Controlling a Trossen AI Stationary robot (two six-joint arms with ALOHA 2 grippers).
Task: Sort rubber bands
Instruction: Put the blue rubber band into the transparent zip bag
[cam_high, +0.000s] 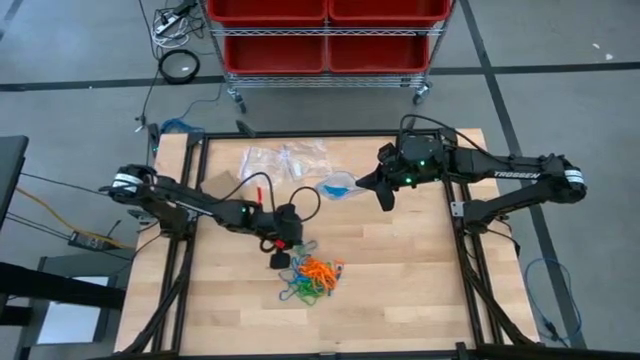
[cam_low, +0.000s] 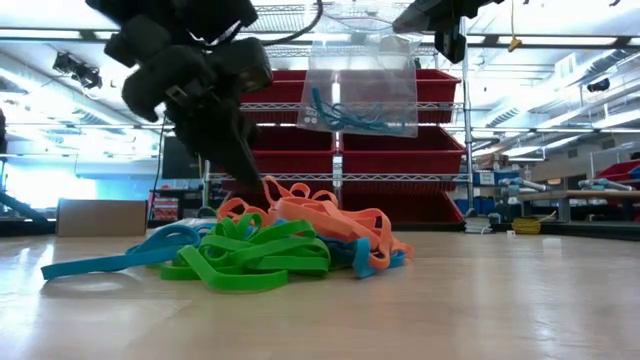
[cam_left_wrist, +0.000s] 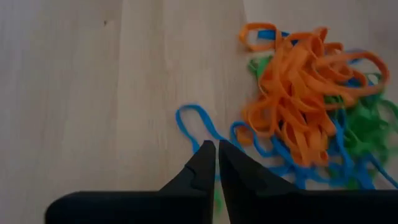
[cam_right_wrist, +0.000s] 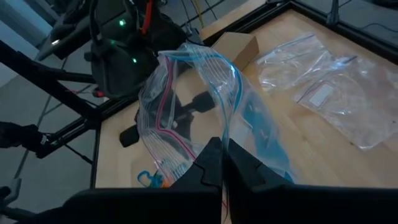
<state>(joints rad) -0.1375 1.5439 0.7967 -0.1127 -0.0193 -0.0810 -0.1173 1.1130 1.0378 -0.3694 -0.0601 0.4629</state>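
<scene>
The rubber bands (cam_high: 315, 278) lie in a tangled orange, blue and green pile (cam_low: 280, 245) on the wooden table; the left wrist view shows the clump (cam_left_wrist: 305, 106) with one blue loop (cam_left_wrist: 193, 118) trailing out. My left gripper (cam_high: 283, 250) is low over the pile's left side, shut (cam_left_wrist: 216, 149). My right gripper (cam_high: 386, 195) hovers beyond the pile toward the far edge, shut on a clear zip bag (cam_high: 338, 187). A few blue bands (cam_low: 345, 115) sit inside the bag. My left gripper comes slanting down above the trailing blue loop's end (cam_left_wrist: 208, 138) at the pile's edge. The shut fingers (cam_left_wrist: 199, 165) have no strand between them. The loop lies flat on the table. My right gripper pinches the zip bag by its mouth rim (cam_right_wrist: 225, 134) between the two fingers. The bag is lifted clear and hangs (cam_low: 360, 80) with its mouth (cam_right_wrist: 186, 93) gaping.
More clear plastic bags (cam_high: 285, 160) lie flat near the table's far edge (cam_right_wrist: 323, 81). A small brown cardboard piece (cam_right_wrist: 239, 43) sits by the left arm. Black frame rails (cam_high: 190, 200) border the table, and a rack of red bins (cam_high: 325, 35) stands beyond it.
</scene>
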